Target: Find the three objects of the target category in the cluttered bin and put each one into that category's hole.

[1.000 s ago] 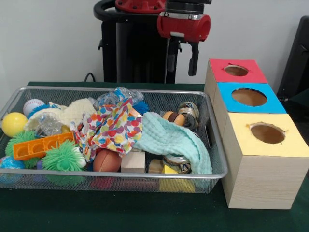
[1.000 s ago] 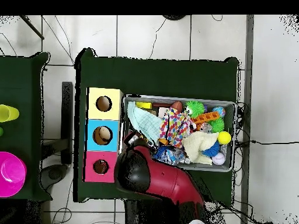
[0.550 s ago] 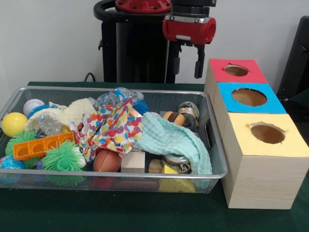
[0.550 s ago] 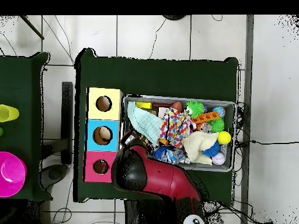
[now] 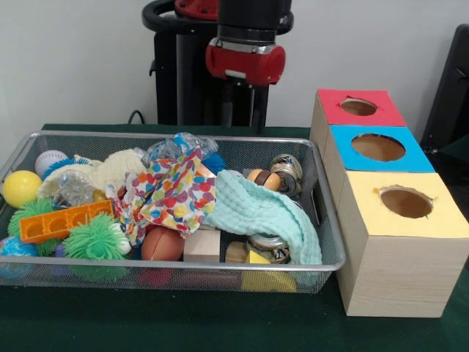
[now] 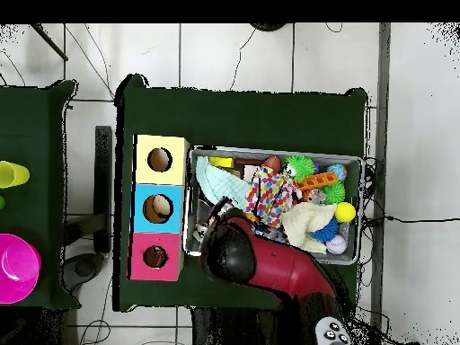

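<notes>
A wire mesh bin [image 5: 183, 265] holds a jumble of toys and cloths. On top lie a polka-dot cloth [image 5: 172, 192], a mint green cloth [image 5: 260, 213] and a cream cloth [image 5: 110, 170]. Balls show too: a yellow ball [image 5: 20, 188], a white baseball [image 5: 48, 160], a brown football [image 5: 162, 243] and a green spiky ball [image 5: 95, 238]. My gripper [image 5: 240, 110] hangs open and empty above the bin's far rim, clear of everything. In the overhead view the arm [image 6: 238, 256] hides the gripper and covers part of the bin's [image 6: 359, 180] rim.
Three wooden boxes stand beside the bin, each with a round hole: red top [image 5: 359, 107], blue top [image 5: 377, 147], yellow top [image 5: 405, 202]. An orange block tray [image 5: 64, 220], wooden blocks [image 5: 203, 246] and metal rings [image 5: 286, 170] also lie in the bin.
The gripper has moved from beside the red-topped box to the left in the front view, to above the bin's far rim. Nothing in the bin has moved.
</notes>
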Controlling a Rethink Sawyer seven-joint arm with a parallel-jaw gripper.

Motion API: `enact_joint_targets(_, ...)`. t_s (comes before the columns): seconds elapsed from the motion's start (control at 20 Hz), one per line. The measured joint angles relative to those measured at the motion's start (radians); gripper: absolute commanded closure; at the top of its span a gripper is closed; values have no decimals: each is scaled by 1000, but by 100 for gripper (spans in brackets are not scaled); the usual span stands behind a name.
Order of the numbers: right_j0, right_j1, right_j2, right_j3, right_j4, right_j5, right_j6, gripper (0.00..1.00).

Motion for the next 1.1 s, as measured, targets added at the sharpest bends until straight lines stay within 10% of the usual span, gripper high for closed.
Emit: enact_joint_targets(1.1, -96, 201, 44, -125, -73, -109, 0, 0)
